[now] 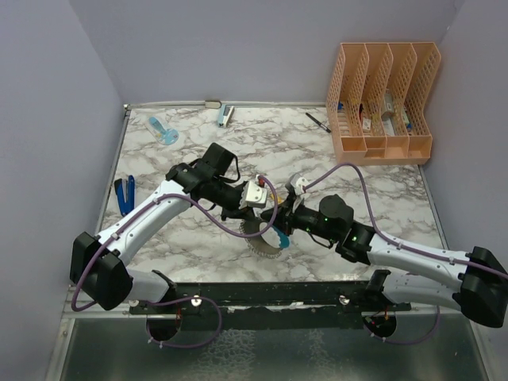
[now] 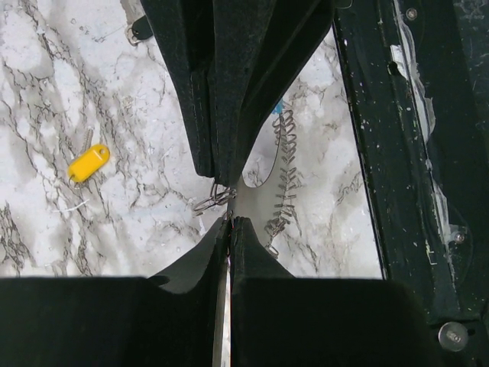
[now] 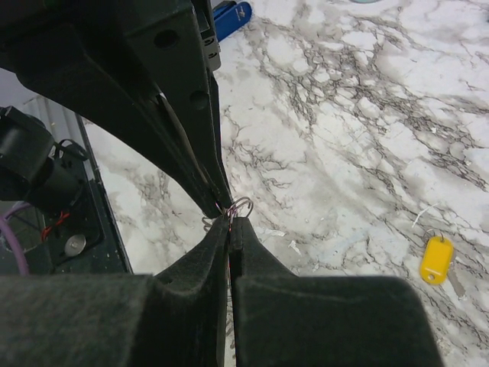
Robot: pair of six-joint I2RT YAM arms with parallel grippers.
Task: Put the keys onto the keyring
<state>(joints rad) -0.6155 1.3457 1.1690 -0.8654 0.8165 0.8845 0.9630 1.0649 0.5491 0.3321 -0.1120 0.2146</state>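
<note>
Close over the keyring (image 1: pixel 266 240), the left fingers (image 2: pixel 250 248) and the right fingers (image 3: pixel 252 252) are both pressed fully closed and meet tip to tip. A small wire ring (image 3: pixel 239 206) sits right at their meeting tips, beside the keyring's ribbed coil; which pair pinches it cannot be told. The yellow key (image 2: pixel 88 163) lies loose on the marble tabletop (image 1: pixel 381 206), well apart from the keyring.

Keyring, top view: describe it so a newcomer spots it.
On the marble table, find front-centre where left gripper and right gripper meet. Directly below them in the image sits the keyring: a gray loop, alone in having a toothed edge and light-blue curved section.
</note>
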